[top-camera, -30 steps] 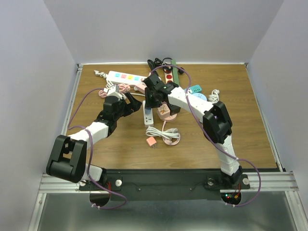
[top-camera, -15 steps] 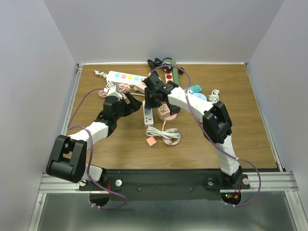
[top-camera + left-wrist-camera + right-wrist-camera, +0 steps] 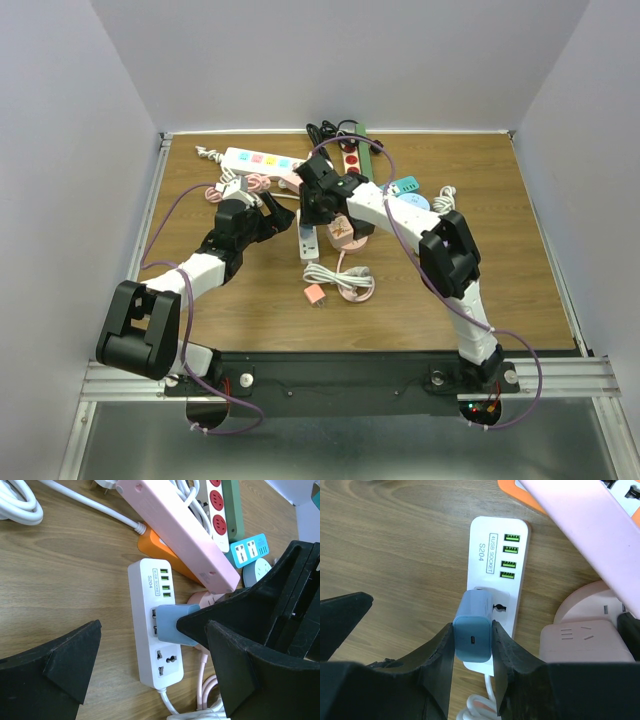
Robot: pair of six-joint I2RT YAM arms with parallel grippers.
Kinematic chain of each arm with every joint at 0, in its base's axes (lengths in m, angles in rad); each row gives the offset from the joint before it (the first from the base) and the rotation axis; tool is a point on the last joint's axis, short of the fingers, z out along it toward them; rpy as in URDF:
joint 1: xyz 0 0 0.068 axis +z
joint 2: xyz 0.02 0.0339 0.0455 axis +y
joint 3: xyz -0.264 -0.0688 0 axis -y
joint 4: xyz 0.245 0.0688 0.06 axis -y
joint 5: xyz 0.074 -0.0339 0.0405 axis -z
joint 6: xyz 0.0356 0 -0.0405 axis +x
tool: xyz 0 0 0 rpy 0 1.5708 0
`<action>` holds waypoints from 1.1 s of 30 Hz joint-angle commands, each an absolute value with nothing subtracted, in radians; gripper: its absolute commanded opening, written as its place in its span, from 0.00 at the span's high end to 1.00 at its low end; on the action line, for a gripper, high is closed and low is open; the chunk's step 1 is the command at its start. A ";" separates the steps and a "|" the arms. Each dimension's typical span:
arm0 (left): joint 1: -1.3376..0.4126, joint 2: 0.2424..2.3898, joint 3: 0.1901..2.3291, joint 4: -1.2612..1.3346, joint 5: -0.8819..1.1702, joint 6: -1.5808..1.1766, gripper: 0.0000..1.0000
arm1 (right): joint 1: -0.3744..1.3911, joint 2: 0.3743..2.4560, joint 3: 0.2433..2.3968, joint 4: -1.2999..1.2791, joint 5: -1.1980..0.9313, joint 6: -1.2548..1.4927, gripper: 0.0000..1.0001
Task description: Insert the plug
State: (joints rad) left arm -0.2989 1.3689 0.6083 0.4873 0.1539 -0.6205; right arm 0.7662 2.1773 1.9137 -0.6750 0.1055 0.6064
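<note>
A blue plug (image 3: 475, 607) is pinched between the fingers of my right gripper (image 3: 472, 635). Its front end sits against the upper socket of a white power strip (image 3: 497, 545) with green USB ports. I cannot tell how deep the prongs are. In the left wrist view the plug (image 3: 172, 625) covers that socket on the strip (image 3: 147, 592), and the lower socket is free. My left gripper (image 3: 150, 635) is open, its fingers either side of the strip without touching it. From above, the right gripper (image 3: 312, 205) hides part of the plug, and the left gripper (image 3: 275, 215) is beside the strip (image 3: 308, 240).
A pink power strip (image 3: 180, 530) lies diagonally just beyond the white one, over an orange piece (image 3: 160, 550). A strip with red sockets (image 3: 217, 505), a teal adapter (image 3: 250, 550), a pink box (image 3: 585, 640), coiled cables (image 3: 340, 275) and an orange plug (image 3: 315, 294) lie around.
The right arm has shifted very slightly to the left with the plug in its grip. The left arm has not moved.
</note>
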 commanded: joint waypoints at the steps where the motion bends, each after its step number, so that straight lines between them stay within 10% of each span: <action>1: -0.296 1.347 0.598 0.506 0.163 -0.600 0.02 | 0.785 2.191 1.936 -0.669 0.173 0.595 1.00; 33: -0.218 1.305 0.519 0.514 0.161 -0.615 0.02 | 0.831 2.424 2.071 -0.727 0.253 0.503 1.00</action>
